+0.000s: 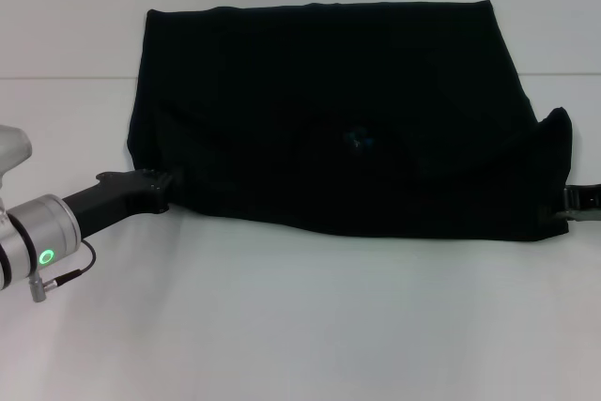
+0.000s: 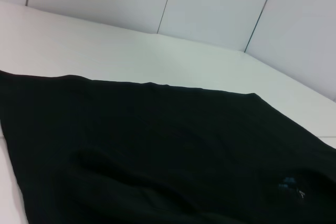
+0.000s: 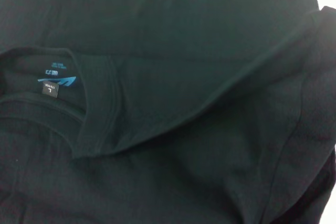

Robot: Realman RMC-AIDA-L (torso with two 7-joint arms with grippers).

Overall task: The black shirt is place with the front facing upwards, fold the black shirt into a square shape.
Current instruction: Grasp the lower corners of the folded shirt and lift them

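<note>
The black shirt [image 1: 329, 110] lies folded over on the white table, its near edge pulled into a curved line. A blue neck label [image 1: 359, 138] shows near the middle, and also appears in the left wrist view [image 2: 289, 184] and the right wrist view [image 3: 55, 83] beside the collar. My left gripper [image 1: 161, 188] is at the shirt's near left corner, shut on the fabric edge. At the near right corner my right gripper [image 1: 571, 200] is closing on the shirt, and the cloth [image 1: 560, 124] rises in a peak just above it. Lettering shows on the label.
The white table [image 1: 300, 326] spreads out in front of the shirt and to both sides. A seam line [image 1: 56, 77] crosses the table behind the left arm. White wall panels [image 2: 210, 3] stand beyond the far edge.
</note>
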